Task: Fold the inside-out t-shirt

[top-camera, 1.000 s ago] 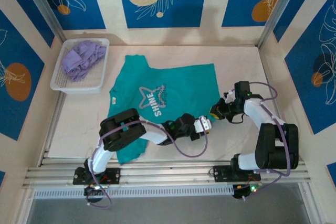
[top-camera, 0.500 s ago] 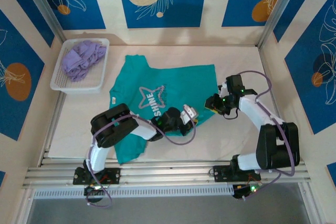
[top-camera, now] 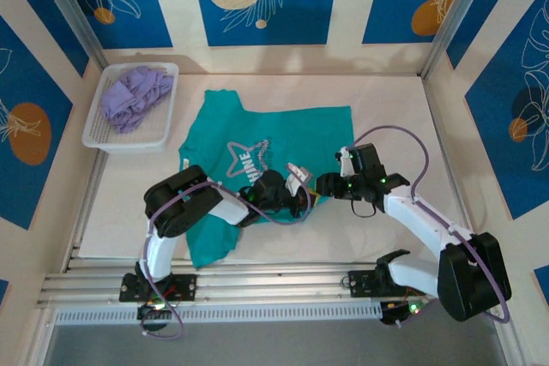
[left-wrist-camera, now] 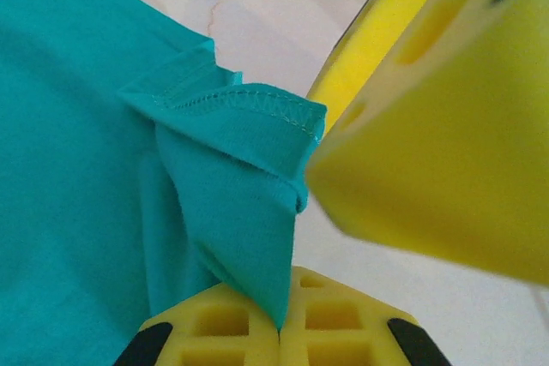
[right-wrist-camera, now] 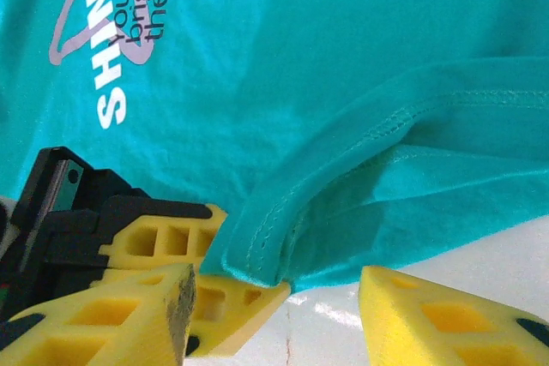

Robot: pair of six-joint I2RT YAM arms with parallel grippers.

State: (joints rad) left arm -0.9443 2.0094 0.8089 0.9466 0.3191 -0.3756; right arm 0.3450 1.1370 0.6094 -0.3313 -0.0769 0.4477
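**T-SHIRT HEM GRASP: STATION STATE**

1. The surface (top-camera: 386,117) is white and carries every item.
2. The t-shirt (top-camera: 292,139) lies spread across the centre of the surface. It is teal-green and short-sleeved, with the print facing up.
   - A pale lavender-grey star outline (top-camera: 249,160) encloses the word "SHINE" (right-wrist-camera: 107,83) in white capitals.
   - In the right wrist view, smaller dark lines run beside it and are cut off at the frame edge. The legible parts are "you", "bright" and "the".
   - The near right corner is lifted off the surface into a loose fold. Double-row hem stitching (left-wrist-camera: 249,100) shows along its edge.
3. The left arm (top-camera: 193,203) reaches across the lower part of the t-shirt. The left jaws are clenched on the lifted hem corner, and the cloth disappears into the seam between the two yellow pads (left-wrist-camera: 343,323).
4. The right arm (top-camera: 429,220) meets the same corner from the other side. The right jaws are released. Their yellow pads (right-wrist-camera: 455,315) stand apart, with the hem corner in the gap between them.
5. A white mesh basket (top-camera: 163,139) sits at the far left of the surface, just beside the t-shirt. It holds a crumpled lavender garment (top-camera: 133,96).
6. A small tag (top-camera: 183,163) lies at the left edge of the t-shirt. Its text is too small to read.
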